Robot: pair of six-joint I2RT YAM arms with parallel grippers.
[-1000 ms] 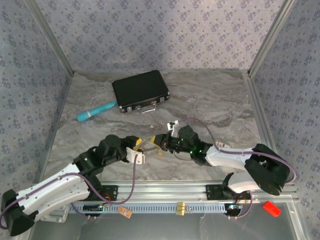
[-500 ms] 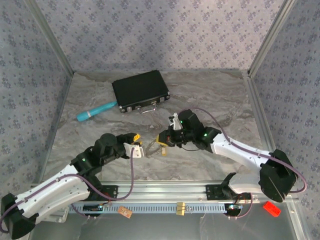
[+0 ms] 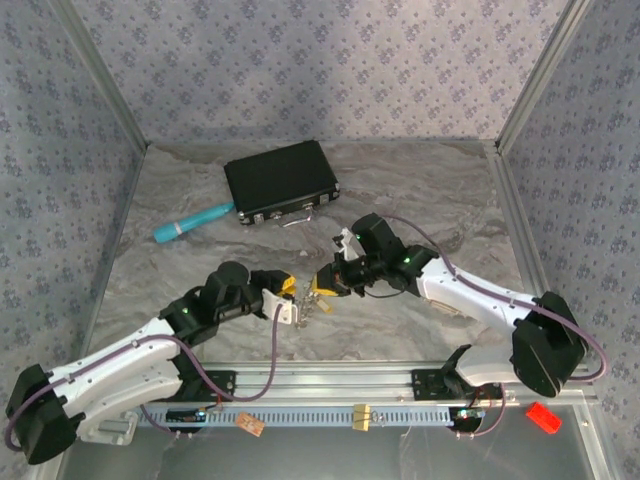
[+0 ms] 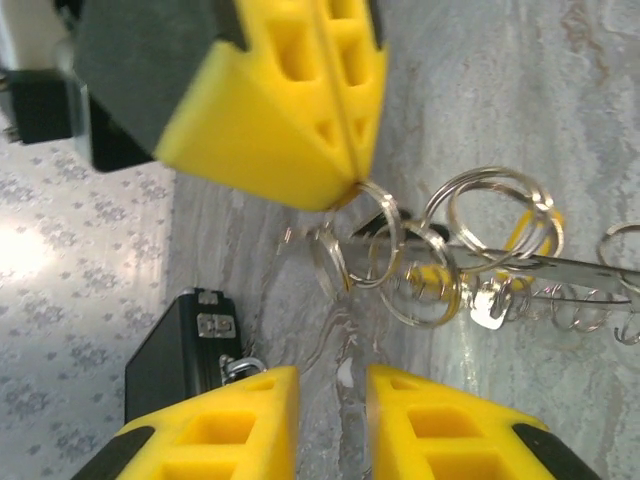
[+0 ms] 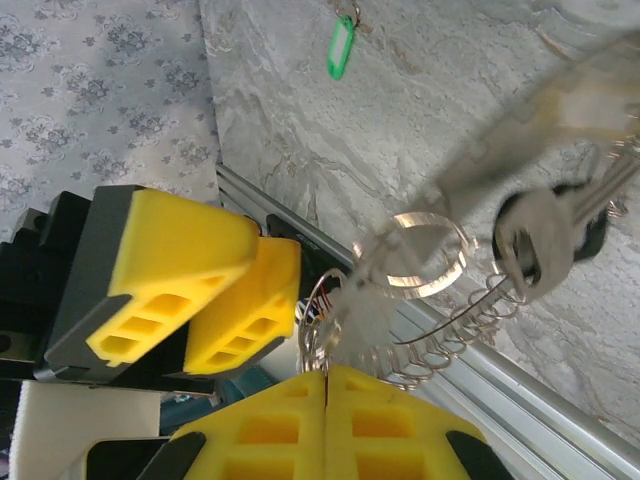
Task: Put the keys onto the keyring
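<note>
Grip, right: the right gripper [image 5: 326,388] was closed tight, pinching one thin wire loop of the keyring [image 4: 392,230] at the very tip of its pads.
Grip, left: the left gripper [image 4: 333,392] had its fingers parted by a narrow gap with nothing between them, and it faced the bunch from just beside it.
Place: the keyring and the keys [image 5: 540,245] hung together from the right gripper, between the two grippers, near the middle of the table [image 3: 420,190] and toward its near edge. Whether the lowest loops touched the table was hard to tell.
Make-up: several linked wire loops, a few small keys dangling from them, and a thin wire coil [image 5: 450,345] trailing off.
Handling: light, hard, slick metal. The bunch is loose and likely to swing or twist at a nudge, while each loop is probably stiff and springy at its split.
Where to hold: a key by its flat head, not the blade — the loop across its wire, away from the split, so the opening stays free.
Risk: a pinch this shallow could let the wire slip out.
</note>
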